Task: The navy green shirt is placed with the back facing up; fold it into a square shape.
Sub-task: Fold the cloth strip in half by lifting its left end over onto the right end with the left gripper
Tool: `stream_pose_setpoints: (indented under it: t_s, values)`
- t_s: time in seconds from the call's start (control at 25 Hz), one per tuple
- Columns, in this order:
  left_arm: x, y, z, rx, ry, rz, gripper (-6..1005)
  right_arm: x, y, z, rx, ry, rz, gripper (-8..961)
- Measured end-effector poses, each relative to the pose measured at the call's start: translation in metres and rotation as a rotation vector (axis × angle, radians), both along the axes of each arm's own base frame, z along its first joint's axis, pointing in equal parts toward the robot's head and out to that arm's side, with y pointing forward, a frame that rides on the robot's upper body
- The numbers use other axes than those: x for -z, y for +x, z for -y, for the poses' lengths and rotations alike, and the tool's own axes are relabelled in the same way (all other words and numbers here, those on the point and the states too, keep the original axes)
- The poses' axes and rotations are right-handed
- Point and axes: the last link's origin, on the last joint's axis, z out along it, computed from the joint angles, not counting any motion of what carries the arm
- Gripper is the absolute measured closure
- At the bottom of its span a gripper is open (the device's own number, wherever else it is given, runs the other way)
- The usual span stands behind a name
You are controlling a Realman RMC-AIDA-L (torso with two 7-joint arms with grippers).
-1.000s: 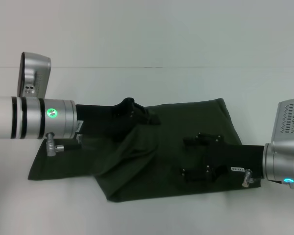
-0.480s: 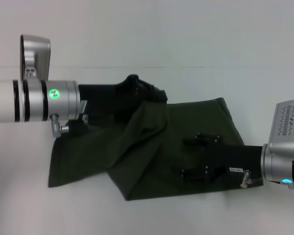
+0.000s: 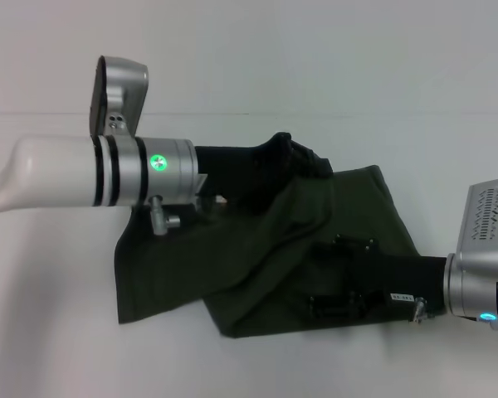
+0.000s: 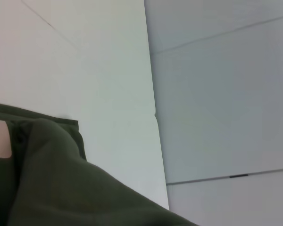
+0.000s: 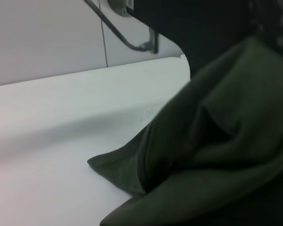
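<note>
The left gripper [image 3: 303, 162] is pinching the green shirt [image 3: 257, 249], lifting its far edge over the middle of the white table [image 3: 58, 332]. The right gripper [image 3: 340, 274] is resting spread open on the shirt's right part.

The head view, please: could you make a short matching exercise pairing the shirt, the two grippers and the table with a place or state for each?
Things:
1. navy green shirt
2. left gripper
3. right gripper
4. table

States:
a. white, bare at the near left
b. raised at the shirt's far edge, holding a lifted fold
c. low over the shirt's right half
d. partly folded, left side drawn rightward

Pairs: 1-d, 2-b, 3-c, 4-a
</note>
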Motion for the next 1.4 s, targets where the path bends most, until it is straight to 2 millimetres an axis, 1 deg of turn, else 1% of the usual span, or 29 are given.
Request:
stream_pose_setpoints:
  t_s: [0.08,0.32,0.36,0.4,0.48,0.6,0.72,0.84,0.92,1.08,1.24,1.4]
  values:
    - [0.008,-0.002,0.001,-0.011,0.002,0.006,906,0.000,0.001,0.001,0.003,-0.002,0.000,26]
    - [0.019,-0.002,0.003,0.000,0.024,0.009,907,-0.002,0.010,0.009,0.017,-0.010,-0.002,26]
    - [0.021,-0.002,0.004,0.005,0.024,0.008,907,-0.004,0.013,0.014,0.025,-0.014,-0.009,26]
    - [0.021,-0.002,0.004,0.005,0.024,0.008,907,-0.004,0.013,0.014,0.025,-0.014,-0.009,26]
    - [0.029,0.001,0.007,0.040,0.027,0.011,907,-0.005,0.018,0.020,0.037,-0.020,-0.019,26]
    - [0.033,0.005,0.009,0.084,0.063,0.041,906,-0.008,0.028,0.029,0.064,-0.016,-0.029,25]
    - [0.033,0.008,0.009,0.114,0.103,0.067,817,-0.013,0.037,0.039,0.092,-0.007,-0.045,25]
    - [0.030,0.005,0.008,0.118,0.118,0.067,727,-0.018,0.043,0.048,0.117,0.002,-0.079,25]
    - [0.029,0.002,0.009,0.124,0.118,0.054,493,-0.021,0.045,0.051,0.129,0.013,-0.098,25]
    - [0.033,-0.002,0.011,0.145,0.098,0.002,409,-0.024,0.046,0.053,0.130,0.019,-0.112,25]
    - [0.033,-0.004,0.011,0.139,0.097,-0.001,326,-0.024,0.045,0.051,0.124,0.019,-0.110,26]
    - [0.035,0.002,0.012,0.149,0.086,0.013,234,-0.024,0.045,0.050,0.124,0.021,-0.108,26]
